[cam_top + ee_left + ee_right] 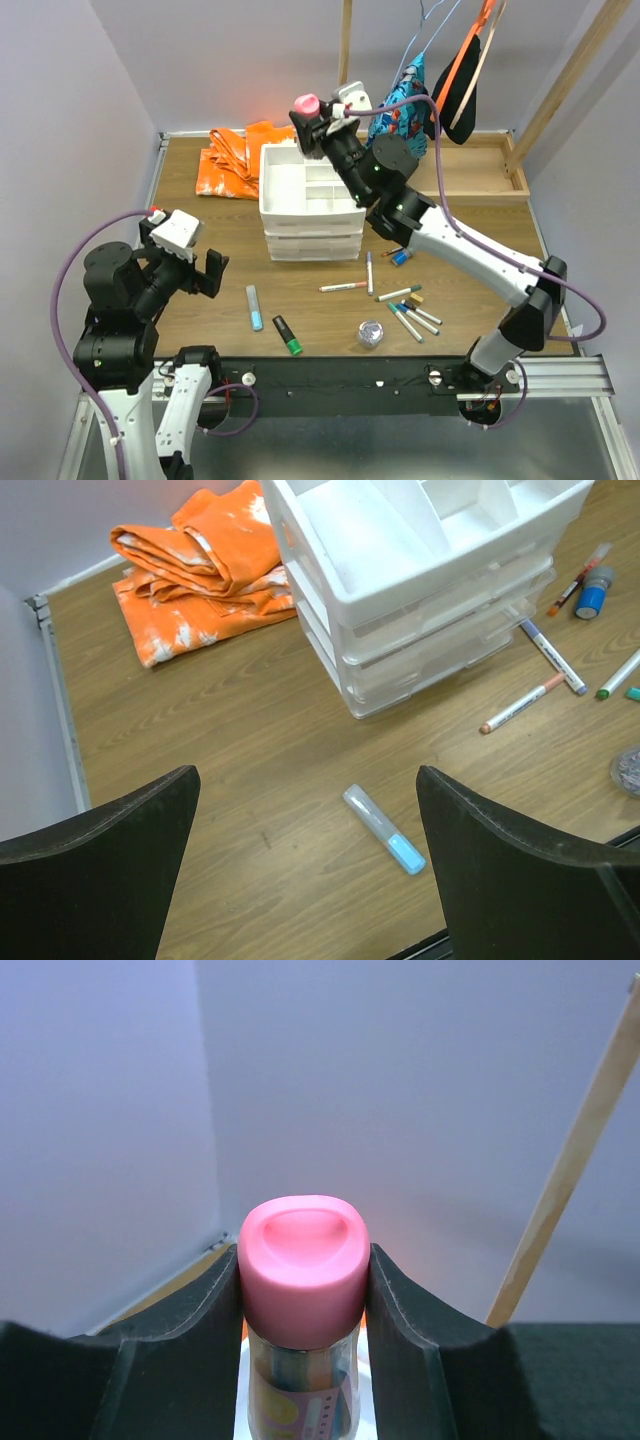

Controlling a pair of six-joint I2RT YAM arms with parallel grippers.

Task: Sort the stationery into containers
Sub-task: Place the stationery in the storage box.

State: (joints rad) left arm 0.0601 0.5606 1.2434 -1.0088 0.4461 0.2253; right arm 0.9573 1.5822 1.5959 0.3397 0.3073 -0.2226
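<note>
The right claw is clamped on the pink highlighter, one dark finger pressed to each side just under its cap. In the wrist view the highlighter stands on end in the lower middle of the frame, cap towards the camera, with a pale wall behind it. From overhead the same claw is at the top centre of the picture. There the pink cap shows just beyond the back edge of the white drawer unit, clear of the compartments of its top tray.

The other stationery lies on the wooden table in front of the drawers. A blue highlighter and a green-black highlighter lie side by side at lower centre-left, apart from each other. To their right are a clear round jar and a loose cluster of thin white markers with a small tan block among them. Two more markers lie just in front of the bottom drawer.

The left claw hangs at the left of the frame with its fingers spread wide and nothing between them. In its own view the blue highlighter shows on the table between them.

An orange cloth is bunched at the upper left, beside the drawers.
</note>
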